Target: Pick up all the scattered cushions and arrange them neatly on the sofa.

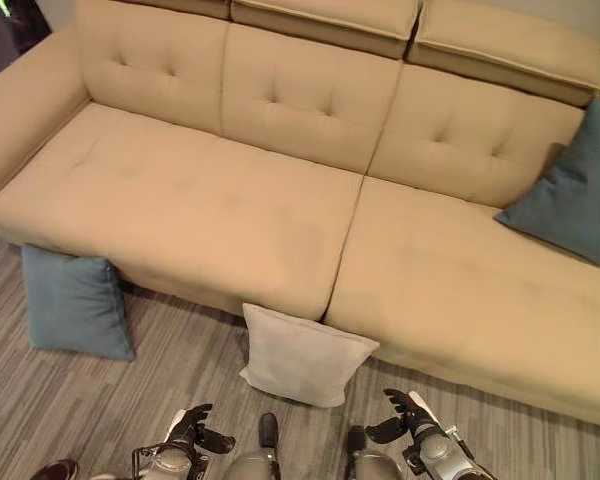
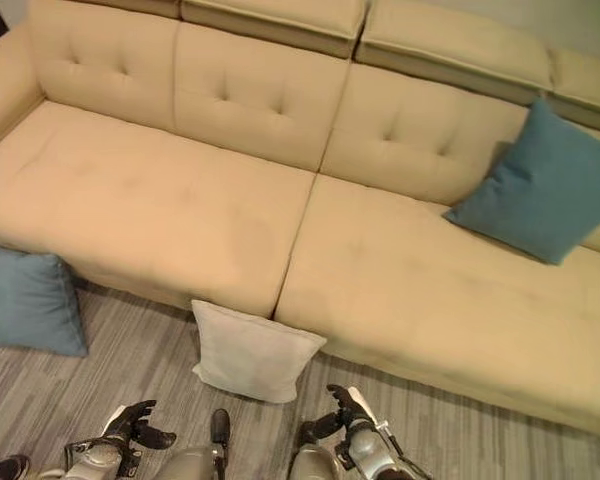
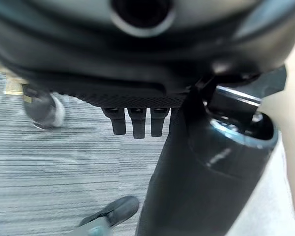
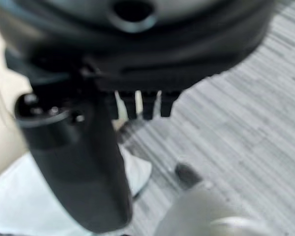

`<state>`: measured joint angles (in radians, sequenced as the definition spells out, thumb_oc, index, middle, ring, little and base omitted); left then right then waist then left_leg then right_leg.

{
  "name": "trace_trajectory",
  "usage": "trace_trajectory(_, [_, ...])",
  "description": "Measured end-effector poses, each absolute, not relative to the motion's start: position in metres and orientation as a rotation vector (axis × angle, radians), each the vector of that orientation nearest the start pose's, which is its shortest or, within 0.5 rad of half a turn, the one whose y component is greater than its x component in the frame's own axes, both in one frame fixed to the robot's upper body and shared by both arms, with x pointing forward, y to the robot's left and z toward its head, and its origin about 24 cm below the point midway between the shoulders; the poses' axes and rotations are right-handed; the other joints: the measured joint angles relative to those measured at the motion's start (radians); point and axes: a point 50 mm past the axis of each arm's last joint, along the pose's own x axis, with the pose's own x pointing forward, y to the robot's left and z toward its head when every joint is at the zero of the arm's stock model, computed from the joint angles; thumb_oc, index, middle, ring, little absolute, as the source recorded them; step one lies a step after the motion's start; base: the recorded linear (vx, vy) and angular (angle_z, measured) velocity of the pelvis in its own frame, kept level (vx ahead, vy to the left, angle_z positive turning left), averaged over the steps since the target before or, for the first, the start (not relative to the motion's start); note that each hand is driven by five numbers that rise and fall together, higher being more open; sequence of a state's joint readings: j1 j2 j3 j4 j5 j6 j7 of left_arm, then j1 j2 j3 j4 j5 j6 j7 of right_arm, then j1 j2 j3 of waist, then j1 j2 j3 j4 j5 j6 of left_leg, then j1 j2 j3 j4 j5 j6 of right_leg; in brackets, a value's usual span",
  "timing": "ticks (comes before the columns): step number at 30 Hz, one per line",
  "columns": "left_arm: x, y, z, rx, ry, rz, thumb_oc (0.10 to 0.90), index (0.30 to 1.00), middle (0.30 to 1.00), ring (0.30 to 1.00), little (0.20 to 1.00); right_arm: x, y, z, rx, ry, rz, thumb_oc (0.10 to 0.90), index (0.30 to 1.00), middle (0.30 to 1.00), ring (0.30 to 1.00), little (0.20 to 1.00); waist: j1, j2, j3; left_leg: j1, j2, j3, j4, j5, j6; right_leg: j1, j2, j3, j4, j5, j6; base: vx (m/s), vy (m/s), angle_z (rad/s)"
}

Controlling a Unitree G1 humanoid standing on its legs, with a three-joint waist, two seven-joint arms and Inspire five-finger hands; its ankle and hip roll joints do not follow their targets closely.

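Two square cushions, pale grey [image 1: 302, 355] and teal [image 1: 75, 303], lean against the beige sofa's [image 1: 230, 210] front on the striped floor [image 1: 180, 370], both hands [image 1: 190, 432] [image 1: 408, 415] empty with relaxed fingers, so one-handed grabs risk soft fabric slipping.

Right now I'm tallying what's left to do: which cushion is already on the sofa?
The teal cushion leaning against the backrest at the sofa's right end. The other teal cushion and the white cushion stand on the floor against its front.
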<state>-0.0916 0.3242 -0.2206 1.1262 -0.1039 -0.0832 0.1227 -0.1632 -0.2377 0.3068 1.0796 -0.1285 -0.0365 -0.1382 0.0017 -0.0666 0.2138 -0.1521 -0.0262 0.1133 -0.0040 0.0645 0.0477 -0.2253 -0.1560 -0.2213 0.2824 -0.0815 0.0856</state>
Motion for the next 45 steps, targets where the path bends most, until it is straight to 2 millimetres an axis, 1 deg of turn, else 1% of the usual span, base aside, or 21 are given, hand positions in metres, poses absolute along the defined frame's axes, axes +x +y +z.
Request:
trace_trajectory(1, [0.153, 0.255, -0.132, 0.384, 0.947, 0.146, 0.800, 0.900, 0.900, 0.900, 0.900, 0.186, -0.206, -0.127, -0.578, 0.855, 0.090, 0.800, 0.900, 0.900, 0.900, 0.900, 0.016, -0.015, 0.000, 0.013, -0.005, 0.018, -0.024, 0.007, -0.001, 0.012, 0.012, -0.045, -0.048, -0.012, -0.043, -0.05, -0.017, -0.43])
trace_trajectory(2, [0.153, 0.254, -0.132, 0.376, 0.945, 0.156, 0.800, 0.900, 0.900, 0.900, 0.900, 0.187, -0.209, -0.126, -0.579, 0.851, 0.073, 0.800, 0.900, 0.900, 0.900, 0.900, 0.004, -0.002, 0.008, 0.011, -0.003, 0.006, -0.025, 0.014, -0.008, 0.030, 0.026, -0.051, -0.082, 0.004, -0.029, -0.08, 0.012, -0.12])
trace_trajectory(3, [0.157, 0.251, -0.131, 0.374, 0.931, 0.153, 0.800, 0.900, 0.900, 0.900, 0.900, 0.185, -0.213, -0.125, -0.576, 0.841, 0.053, 0.800, 0.900, 0.900, 0.900, 0.900, -0.015, 0.014, 0.017, 0.002, -0.001, -0.010, -0.023, 0.017, -0.009, 0.037, 0.060, 0.005, -0.115, 0.017, -0.029, -0.09, 0.023, 0.22])
trace_trajectory(4, [0.159, 0.252, -0.129, 0.373, 0.923, 0.159, 0.800, 0.900, 0.900, 0.900, 0.900, 0.185, -0.214, -0.124, -0.576, 0.838, 0.050, 0.800, 0.900, 0.900, 0.900, 0.900, -0.013, 0.014, 0.019, -0.005, 0.000, -0.001, -0.017, 0.019, -0.014, 0.022, 0.060, 0.037, -0.119, 0.023, -0.037, -0.05, -0.003, -0.13])
trace_trajectory(6, [0.155, 0.250, -0.131, 0.352, 0.923, 0.168, 0.800, 0.900, 0.900, 0.900, 0.900, 0.187, -0.215, -0.122, -0.566, 0.824, 0.023, 0.800, 0.900, 0.900, 0.900, 0.900, 0.009, 0.027, 0.023, -0.020, 0.014, 0.036, -0.030, 0.020, -0.014, 0.002, 0.070, 0.041, -0.131, 0.037, -0.042, -0.02, 0.009, -0.44])
trace_trajectory(11, [0.165, 0.242, -0.128, 0.313, 0.889, 0.173, 0.800, 0.900, 0.900, 0.900, 0.900, 0.196, -0.219, -0.115, -0.505, 0.784, -0.051, 0.800, 0.900, 0.900, 0.900, 0.900, -0.015, 0.052, 0.035, -0.066, 0.024, 0.042, -0.019, 0.025, -0.013, -0.042, 0.084, 0.058, -0.141, 0.048, -0.055, -0.07, 0.017, -0.11])
trace_trajectory(14, [0.191, 0.235, -0.114, 0.283, 0.784, 0.194, 0.800, 0.900, 0.900, 0.900, 0.900, 0.212, -0.224, -0.103, -0.477, 0.719, -0.122, 0.800, 0.900, 0.900, 0.900, 0.900, -0.016, 0.067, 0.057, -0.155, 0.025, 0.033, 0.038, 0.019, -0.009, -0.133, 0.080, 0.062, -0.079, 0.045, -0.061, -0.18, 0.002, -0.02])
trace_trajectory(15, [0.210, 0.231, -0.103, 0.268, 0.711, 0.200, 0.800, 0.900, 0.900, 0.900, 0.900, 0.225, -0.228, -0.093, -0.471, 0.671, -0.157, 0.800, 0.900, 0.900, 0.900, 0.900, -0.016, 0.078, 0.081, -0.206, 0.026, 0.032, 0.059, 0.019, -0.009, -0.189, 0.078, 0.062, -0.047, 0.044, -0.063, -0.13, -0.009, 0.02])
trace_trajectory(17, [0.235, 0.227, -0.086, 0.251, 0.615, 0.215, 0.800, 0.900, 0.900, 0.900, 0.900, 0.245, -0.231, -0.076, -0.453, 0.594, -0.196, 0.800, 0.900, 0.900, 0.900, 0.900, -0.016, 0.087, 0.126, -0.261, 0.025, 0.030, 0.087, 0.019, -0.008, -0.249, 0.072, 0.064, -0.008, 0.040, -0.068, -0.05, -0.020, 0.01])
trace_trajectory(18, [0.248, 0.225, -0.076, 0.243, 0.561, 0.225, 0.800, 0.900, 0.900, 0.900, 0.900, 0.257, -0.229, -0.067, -0.434, 0.552, -0.211, 0.800, 0.900, 0.900, 0.900, 0.900, -0.019, 0.087, 0.162, -0.277, 0.026, 0.030, 0.098, 0.021, -0.008, -0.267, 0.071, 0.065, 0.009, 0.039, -0.071, -0.03, -0.021, 0.00])
trace_trajectory(19, [0.253, 0.224, -0.073, 0.235, 0.548, 0.225, 0.800, 0.900, 0.900, 0.900, 0.900, 0.259, -0.228, -0.065, -0.425, 0.543, -0.214, 0.800, 0.900, 0.900, 0.900, 0.900, -0.020, 0.086, 0.166, -0.285, 0.026, 0.030, 0.103, 0.020, -0.009, -0.277, 0.069, 0.067, 0.018, 0.031, -0.073, -0.09, -0.017, 0.02])
trace_trajectory(22, [0.270, 0.221, -0.055, 0.209, 0.456, 0.251, 0.800, 0.900, 0.900, 0.900, 0.900, 0.276, -0.223, -0.047, -0.347, 0.443, -0.265, 0.800, 0.900, 0.900, 0.900, 0.900, -0.027, 0.071, 0.175, -0.400, 0.022, 0.033, 0.160, 0.017, -0.012, -0.411, 0.050, 0.086, 0.106, 0.003, -0.077, -0.09, -0.001, 0.05])
trace_trajectory(28, [0.302, 0.215, -0.026, 0.149, 0.351, 0.280, 0.800, 0.900, 0.900, 0.900, 0.900, 0.325, -0.207, 0.005, -0.292, 0.256, -0.273, 0.800, 0.900, 0.900, 0.900, 0.900, -0.040, 0.059, 0.230, -0.601, 0.032, 0.032, 0.272, 0.014, -0.008, -0.603, 0.044, 0.092, 0.211, 0.009, -0.090, -0.07, -0.006, 0.03])
trace_trajectory(30, [0.315, 0.212, -0.011, 0.150, 0.303, 0.287, 0.800, 0.900, 0.900, 0.900, 0.900, 0.337, -0.206, 0.022, -0.295, 0.200, -0.284, 0.800, 0.900, 0.900, 0.900, 0.900, -0.039, 0.057, 0.241, -0.674, 0.034, 0.030, 0.310, 0.009, -0.006, -0.674, 0.038, 0.092, 0.243, 0.005, -0.097, -0.02, -0.013, 0.05])
trace_trajectory(31, [0.325, 0.211, 0.001, 0.145, 0.262, 0.296, 0.800, 0.900, 0.900, 0.900, 0.900, 0.348, -0.202, 0.037, -0.288, 0.151, -0.287, 0.800, 0.900, 0.900, 0.900, 0.900, -0.040, 0.053, 0.266, -0.702, 0.035, 0.030, 0.322, 0.012, -0.009, -0.703, 0.037, 0.092, 0.259, 0.008, -0.102, -0.03, -0.028, 0.05])
trace_trajectory(33, [0.329, 0.201, 0.008, 0.154, 0.229, 0.260, 0.800, 0.900, 0.900, 0.900, 0.900, 0.355, -0.201, 0.050, -0.280, 0.111, -0.309, 0.800, 0.900, 0.900, 0.900, 0.900, -0.038, 0.055, 0.281, -0.729, 0.034, 0.028, 0.339, 0.011, -0.009, -0.729, 0.032, 0.092, 0.275, 0.007, -0.104, -0.02, -0.015, 0.04])
trace_trajectory(35, [0.330, 0.187, 0.008, 0.143, 0.216, 0.223, 0.800, 0.900, 0.900, 0.900, 0.900, 0.360, -0.213, 0.064, -0.250, 0.077, -0.401, 0.800, 0.900, 0.900, 0.900, 0.900, -0.042, 0.051, 0.284, -0.764, 0.034, 0.027, 0.348, 0.010, -0.015, -0.763, 0.031, 0.091, 0.277, 0.007, -0.103, 0.00, 0.000, 0.00])
trace_trajectory(37, [0.334, 0.190, 0.015, 0.143, 0.198, 0.255, 0.800, 0.900, 0.900, 0.900, 0.900, 0.361, -0.226, 0.070, -0.282, 0.066, -0.410, 0.800, 0.900, 0.900, 0.900, 0.900, -0.042, 0.047, 0.290, -0.787, 0.034, 0.022, 0.345, 0.015, -0.016, -0.786, 0.031, 0.089, 0.279, 0.010, -0.105, 0.00, -0.003, 0.02])
trace_trajectory(39, [0.340, 0.199, 0.026, 0.162, 0.168, 0.271, 0.800, 0.900, 0.900, 0.900, 0.900, 0.358, -0.227, 0.062, -0.300, 0.098, -0.409, 0.800, 0.900, 0.900, 0.900, 0.900, -0.041, 0.047, 0.290, -0.798, 0.033, 0.017, 0.335, 0.027, -0.022, -0.801, 0.033, 0.087, 0.279, 0.014, -0.109, 0.00, 0.000, 0.00])
trace_trajectory(43, [0.350, 0.200, 0.043, 0.162, 0.112, 0.272, 0.800, 0.900, 0.900, 0.900, 0.900, 0.358, -0.210, 0.055, -0.329, 0.110, -0.337, 0.800, 0.900, 0.900, 0.900, 0.900, -0.041, 0.047, 0.290, -0.793, 0.031, 0.013, 0.310, 0.042, -0.022, -0.801, 0.035, 0.084, 0.273, 0.022, -0.119, 0.00, 0.000, 0.00])
trace_trajectory(45, [0.355, 0.196, 0.052, 0.161, 0.084, 0.258, 0.800, 0.900, 0.900, 0.900, 0.900, 0.362, -0.199, 0.058, -0.312, 0.097, -0.301, 0.800, 0.900, 0.900, 0.900, 0.900, -0.040, 0.047, 0.290, -0.791, 0.029, 0.013, 0.306, 0.043, -0.021, -0.800, 0.033, 0.084, 0.272, 0.023, -0.119, 0.00, 0.000, 0.00])
